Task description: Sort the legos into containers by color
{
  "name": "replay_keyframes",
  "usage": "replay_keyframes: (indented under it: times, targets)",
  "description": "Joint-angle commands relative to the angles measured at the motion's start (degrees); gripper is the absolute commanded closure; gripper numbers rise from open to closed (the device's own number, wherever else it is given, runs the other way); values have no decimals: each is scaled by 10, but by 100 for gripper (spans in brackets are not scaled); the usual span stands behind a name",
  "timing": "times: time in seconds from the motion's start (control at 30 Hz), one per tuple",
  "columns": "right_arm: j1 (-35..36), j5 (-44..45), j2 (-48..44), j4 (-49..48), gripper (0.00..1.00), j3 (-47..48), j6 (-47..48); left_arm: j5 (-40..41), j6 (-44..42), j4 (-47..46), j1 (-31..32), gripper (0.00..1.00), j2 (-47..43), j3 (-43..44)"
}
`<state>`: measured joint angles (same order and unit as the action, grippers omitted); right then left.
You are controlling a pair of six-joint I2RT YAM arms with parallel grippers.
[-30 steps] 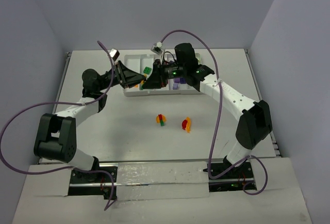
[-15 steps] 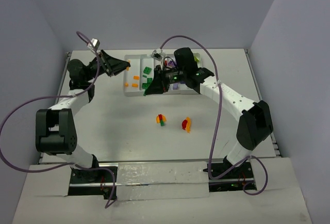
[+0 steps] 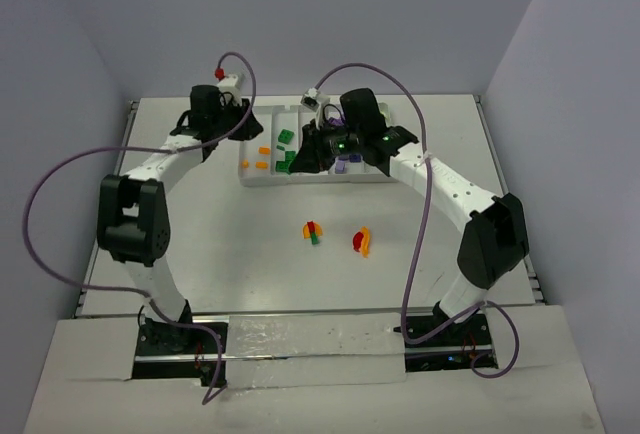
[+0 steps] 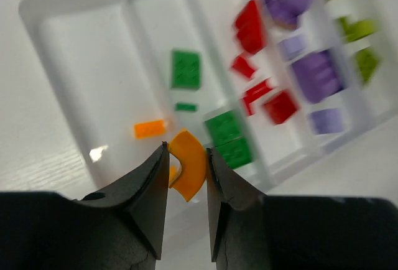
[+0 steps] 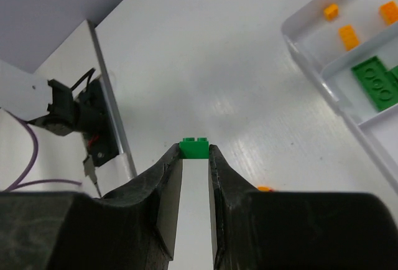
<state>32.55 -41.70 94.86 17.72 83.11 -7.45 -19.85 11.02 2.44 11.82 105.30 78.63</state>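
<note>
My left gripper [image 4: 186, 152] is shut on a curved orange lego [image 4: 189, 164], hanging above the near left part of the white tray [image 4: 28, 10]. Below it the containers hold an orange brick [image 4: 150, 129], green bricks [image 4: 186, 69], red ones [image 4: 250, 24], purple ones [image 4: 316, 77] and lime ones [image 4: 357, 28]. My right gripper [image 5: 194, 152] is shut on a small green lego [image 5: 194, 148], over bare table beside the tray's corner [image 5: 298, 40]. In the top view the left gripper [image 3: 245, 132] and right gripper [image 3: 300, 159] both hover at the tray's [image 3: 262, 182] left half.
Two small clumps of loose legos lie on the table in front of the tray: an orange, red and green one [image 3: 313, 231] and a red and orange one [image 3: 361, 242]. Purple cables arch over both arms. The table's left edge and rail [image 5: 106, 114] show in the right wrist view.
The left arm swung out to the left and came back, its wrist now turned over the tray's left end. The right arm has barely shifted. Both grips are unchanged.
</note>
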Motion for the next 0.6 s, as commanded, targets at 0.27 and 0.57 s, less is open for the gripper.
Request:
replay_keyframes:
  times: [0.27,0.57]
  targets:
    - [-13,142,39,-10,100,48,21,95,-76,85,7,70,148,153]
    - [-15,230,120,-30,100,117,7,110,-79,129,7,30,172,216]
